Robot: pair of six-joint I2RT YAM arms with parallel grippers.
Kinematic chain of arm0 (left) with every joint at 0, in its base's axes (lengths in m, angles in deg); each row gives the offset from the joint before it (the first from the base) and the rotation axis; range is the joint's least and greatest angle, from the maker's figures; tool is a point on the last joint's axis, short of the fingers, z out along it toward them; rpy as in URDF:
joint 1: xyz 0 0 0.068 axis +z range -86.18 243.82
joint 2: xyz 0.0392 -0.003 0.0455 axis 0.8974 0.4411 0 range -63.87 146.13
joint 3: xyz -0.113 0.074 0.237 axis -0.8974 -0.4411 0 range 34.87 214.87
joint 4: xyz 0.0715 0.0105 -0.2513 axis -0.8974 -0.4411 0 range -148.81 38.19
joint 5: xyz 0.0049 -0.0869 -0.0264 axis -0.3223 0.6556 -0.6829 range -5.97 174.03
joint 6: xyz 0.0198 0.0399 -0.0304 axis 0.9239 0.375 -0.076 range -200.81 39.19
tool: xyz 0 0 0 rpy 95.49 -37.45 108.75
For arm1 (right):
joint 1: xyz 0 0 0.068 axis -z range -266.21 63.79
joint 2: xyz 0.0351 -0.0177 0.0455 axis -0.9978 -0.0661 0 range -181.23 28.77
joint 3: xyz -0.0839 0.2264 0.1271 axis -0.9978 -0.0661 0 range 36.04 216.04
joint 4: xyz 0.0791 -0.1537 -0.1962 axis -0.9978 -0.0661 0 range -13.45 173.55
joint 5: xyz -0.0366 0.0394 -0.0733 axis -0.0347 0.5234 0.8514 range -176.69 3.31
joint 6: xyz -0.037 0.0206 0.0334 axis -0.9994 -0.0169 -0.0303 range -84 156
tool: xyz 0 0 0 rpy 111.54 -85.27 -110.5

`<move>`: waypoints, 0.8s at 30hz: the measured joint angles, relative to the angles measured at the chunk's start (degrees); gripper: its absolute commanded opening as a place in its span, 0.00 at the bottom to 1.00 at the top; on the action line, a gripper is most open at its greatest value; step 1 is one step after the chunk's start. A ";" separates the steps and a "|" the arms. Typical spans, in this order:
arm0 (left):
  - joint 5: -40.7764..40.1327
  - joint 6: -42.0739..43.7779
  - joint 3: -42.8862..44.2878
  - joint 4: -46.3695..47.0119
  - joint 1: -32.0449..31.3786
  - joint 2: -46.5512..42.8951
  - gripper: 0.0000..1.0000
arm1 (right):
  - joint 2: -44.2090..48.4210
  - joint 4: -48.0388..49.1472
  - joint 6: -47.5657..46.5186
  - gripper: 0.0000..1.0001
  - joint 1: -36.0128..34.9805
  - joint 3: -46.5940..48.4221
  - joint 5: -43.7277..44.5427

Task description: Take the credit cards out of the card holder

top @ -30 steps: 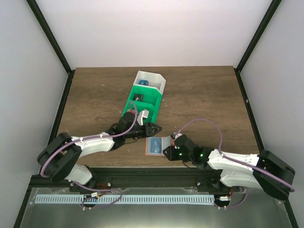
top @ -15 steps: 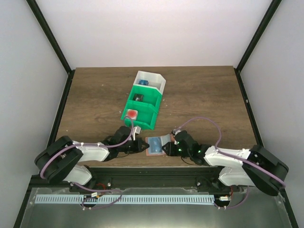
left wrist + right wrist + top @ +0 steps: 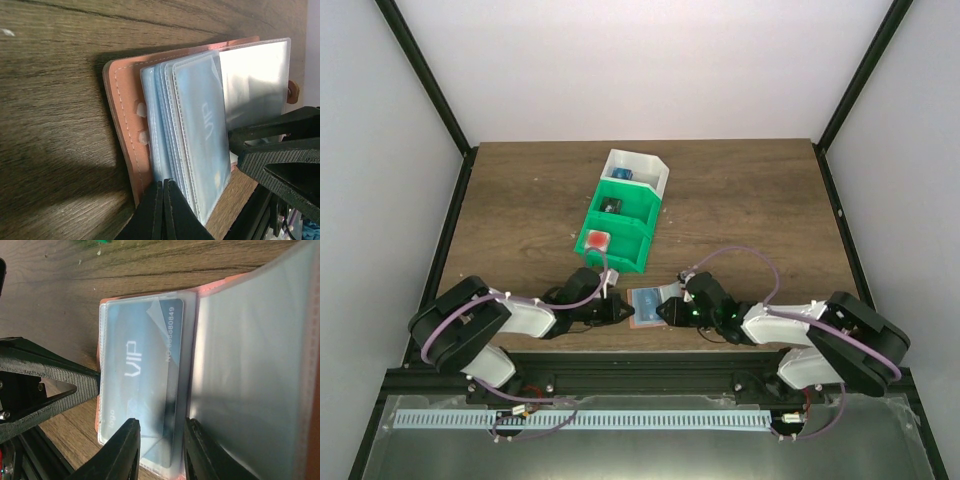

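Right wrist view: right fingers (image 3: 122, 455) apart over the open card holder (image 3: 122, 120) (left fingers (image 3: 155, 215) together).

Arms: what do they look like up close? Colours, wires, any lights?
The left arm and right arm have smooth white shells between bulky black joints. A thin lilac cable loops along each one. Small green lights glow near the right wrist. The fingers are black tapered wedges.
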 measured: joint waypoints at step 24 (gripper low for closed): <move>-14.69 7.30 29.92 -23.30 1.27 -5.60 0.38 | -0.44 6.38 0.07 0.24 0.48 -1.62 -3.17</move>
